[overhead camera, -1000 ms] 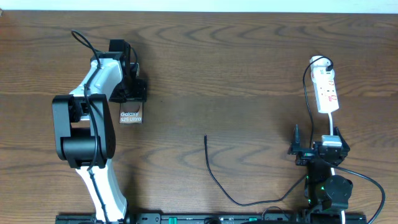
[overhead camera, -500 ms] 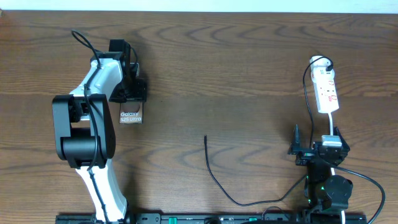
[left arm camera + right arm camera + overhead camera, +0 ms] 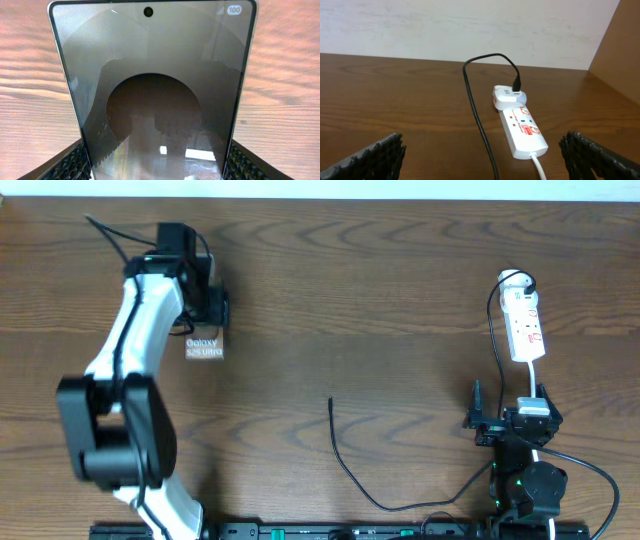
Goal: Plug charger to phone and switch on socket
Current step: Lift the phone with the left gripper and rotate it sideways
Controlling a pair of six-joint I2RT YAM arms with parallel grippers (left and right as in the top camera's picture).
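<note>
My left gripper (image 3: pixel 205 330) is shut on the phone (image 3: pixel 204 349), which shows white "Galaxy S25 Ultra" text at the left of the table. In the left wrist view the phone (image 3: pixel 155 75) fills the frame, and the gripper (image 3: pixel 157 162) has a finger on each of its side edges. The charger's thin black cable (image 3: pixel 345 465) lies loose with its free tip at mid-table. It runs right to the adapter on the white socket strip (image 3: pixel 525 325). My right gripper (image 3: pixel 505 420) is open and empty just in front of the strip (image 3: pixel 522 127). The cable (image 3: pixel 475 110) passes left of the strip.
The strip's white cord (image 3: pixel 538 167) leads back toward my right arm. A pale wall (image 3: pixel 470 25) rises behind the table's far edge. Bare wood (image 3: pixel 400 300) lies between the two arms.
My left arm has swung back and to the left, carrying the phone a little farther from the front edge. The right arm, cable and strip have not moved.
</note>
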